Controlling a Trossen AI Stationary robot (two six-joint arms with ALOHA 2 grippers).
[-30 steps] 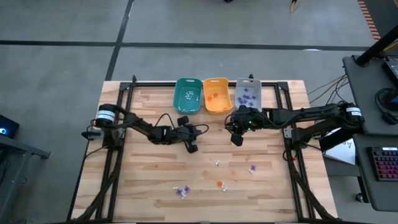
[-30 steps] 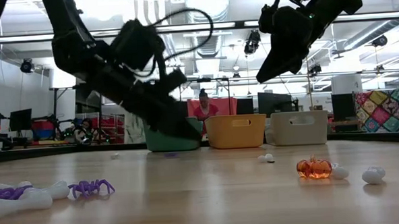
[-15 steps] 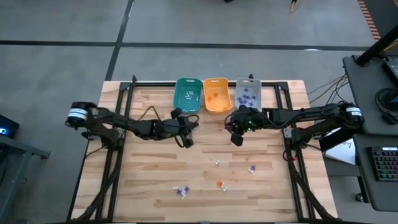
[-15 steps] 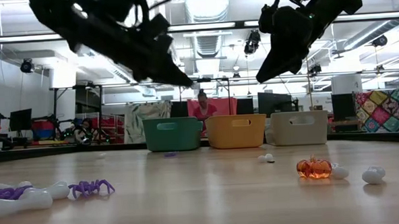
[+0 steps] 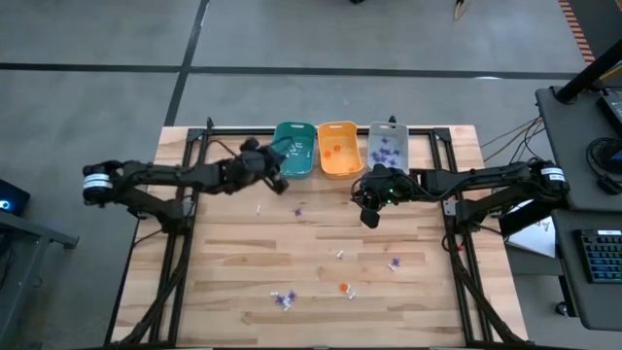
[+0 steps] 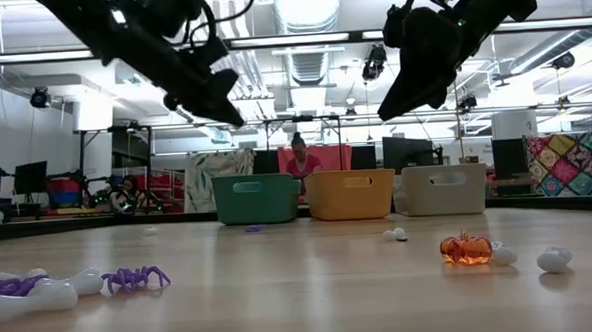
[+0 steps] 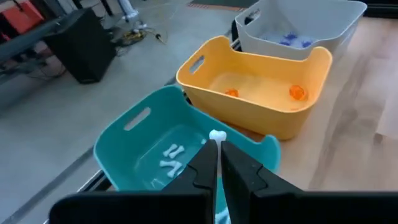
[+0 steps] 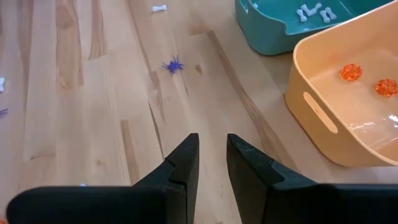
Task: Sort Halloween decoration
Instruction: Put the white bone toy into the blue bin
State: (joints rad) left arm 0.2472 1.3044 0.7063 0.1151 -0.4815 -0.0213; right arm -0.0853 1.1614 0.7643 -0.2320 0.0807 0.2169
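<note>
Left end effector (image 7: 215, 149) clenched on white trinket (image 7: 216, 135) at teal bin (image 7: 134, 146) rim; early drop lands on counter (image 5: 321, 253). Right end effector (image 8: 211, 152) parted, empty.

bins: teal (image 5: 293, 150) | orange (image 5: 338, 148) | grey (image 5: 388, 145) | person, perhaps seated (image 6: 300, 162)

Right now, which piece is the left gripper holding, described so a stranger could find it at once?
Start at the three bins along the table's far edge and take the teal bin. The left gripper hangs over it, shut on a small white trinket, the only loose piece up in the air rather than on wood or in a bin.
</note>
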